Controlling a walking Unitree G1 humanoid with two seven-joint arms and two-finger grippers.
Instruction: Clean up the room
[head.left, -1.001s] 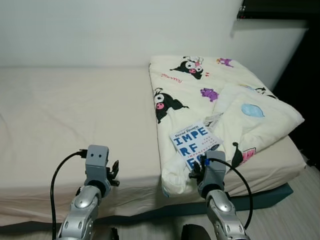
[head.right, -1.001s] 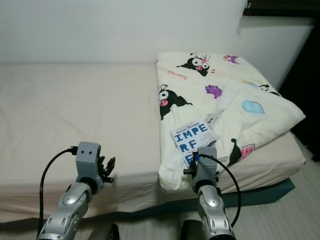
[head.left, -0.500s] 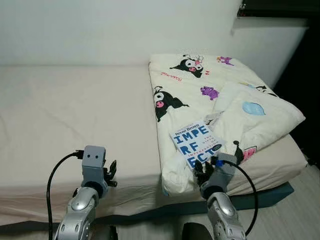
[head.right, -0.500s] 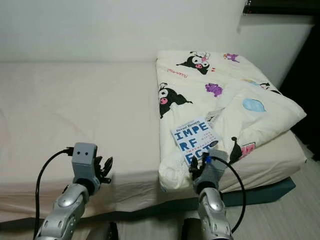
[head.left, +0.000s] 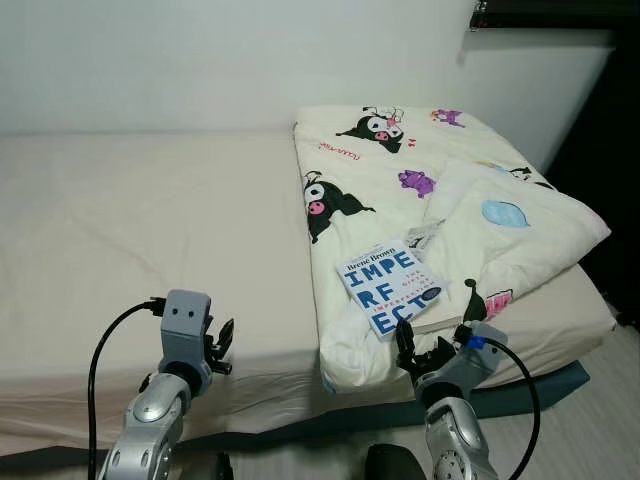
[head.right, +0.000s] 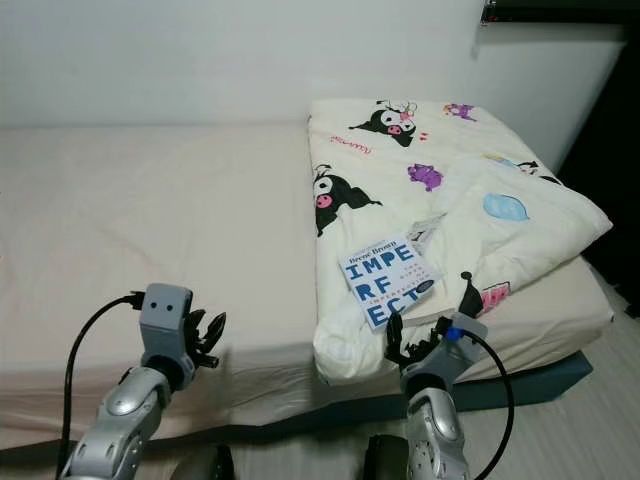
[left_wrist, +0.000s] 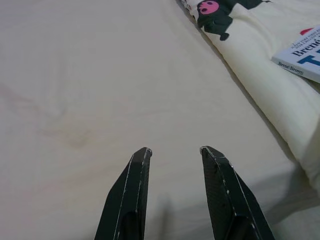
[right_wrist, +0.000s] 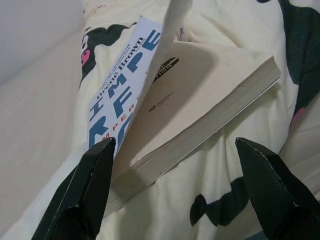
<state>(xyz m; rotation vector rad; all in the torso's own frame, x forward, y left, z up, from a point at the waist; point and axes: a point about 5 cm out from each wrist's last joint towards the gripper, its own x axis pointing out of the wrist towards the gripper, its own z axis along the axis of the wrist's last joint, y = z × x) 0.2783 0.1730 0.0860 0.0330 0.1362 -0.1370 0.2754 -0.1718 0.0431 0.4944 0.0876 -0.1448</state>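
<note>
Book (head.left: 391, 289) with a white cover and big blue letters lies on the folded cream duvet (head.left: 440, 200), close to the bed's front edge and toward its right end. In the right wrist view its front cover is lifted a little off the pages. The right gripper (right_wrist: 175, 185) hangs just off the bed's front edge before the book, its black fingers (right_wrist: 87, 185) spread wide on either side of the book and holding nothing. The duvet, printed with black cartoon characters, covers the right part of the bed (head.left: 150, 220); the rest is a bare beige sheet. The left gripper (left_wrist: 172, 152) sits over that sheet near the front edge, well apart from the book, fingers parted and empty.
</note>
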